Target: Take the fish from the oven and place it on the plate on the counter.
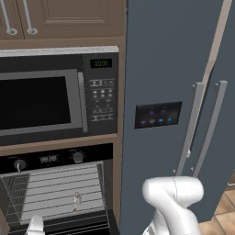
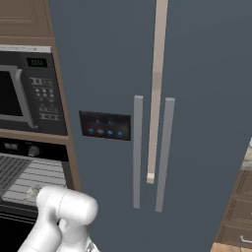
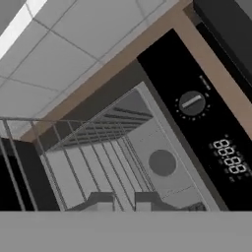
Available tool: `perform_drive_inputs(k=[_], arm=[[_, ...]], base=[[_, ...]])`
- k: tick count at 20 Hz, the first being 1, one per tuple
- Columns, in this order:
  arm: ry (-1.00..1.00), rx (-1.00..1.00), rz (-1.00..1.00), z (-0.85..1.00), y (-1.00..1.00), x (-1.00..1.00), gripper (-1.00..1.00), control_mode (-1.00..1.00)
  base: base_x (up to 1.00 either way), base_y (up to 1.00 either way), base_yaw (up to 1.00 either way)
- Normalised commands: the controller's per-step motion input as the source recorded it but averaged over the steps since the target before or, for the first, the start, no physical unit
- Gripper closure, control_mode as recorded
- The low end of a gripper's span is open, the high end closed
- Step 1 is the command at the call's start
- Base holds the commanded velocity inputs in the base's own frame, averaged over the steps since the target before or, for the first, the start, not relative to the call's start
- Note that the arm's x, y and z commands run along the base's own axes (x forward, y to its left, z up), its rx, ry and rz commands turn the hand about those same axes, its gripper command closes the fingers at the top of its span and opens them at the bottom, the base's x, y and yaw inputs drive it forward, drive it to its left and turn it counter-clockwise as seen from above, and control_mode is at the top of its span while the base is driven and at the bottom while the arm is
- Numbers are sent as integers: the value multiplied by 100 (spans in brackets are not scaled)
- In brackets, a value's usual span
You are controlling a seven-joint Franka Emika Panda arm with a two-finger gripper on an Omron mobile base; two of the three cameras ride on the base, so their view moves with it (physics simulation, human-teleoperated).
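In front of the open oven [image 1: 59, 188], your gripper [image 3: 123, 201] hovers, fingers a narrow gap apart, holding nothing you can see. A small pale shape, perhaps the fish [image 1: 77, 200], lies at six o'clock. Everything remains. The microwave [image 1: 55, 96] sits above; the oven's control panel crowds three o'clock.

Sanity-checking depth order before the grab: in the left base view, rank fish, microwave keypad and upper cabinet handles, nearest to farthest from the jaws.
1. fish: on the rack inside the open oven, low and left of centre.
2. microwave keypad: above the oven, right of the microwave window.
3. upper cabinet handles: top left corner, highest of the three.
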Motion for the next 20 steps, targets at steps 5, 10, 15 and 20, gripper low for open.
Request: perform_drive_inputs(k=[5,10,15,20], arm=[[8,29,-19,59,-65,14,-100,-100],[67,29,-19,38,-72,41,-100,-100],[75,18,-8,8,-42,48,-100,-100],[79,18,0,-11,-16,83,-100,-100]], base=[[0,0,0],[0,0,0],[0,0,0],[0,0,0]])
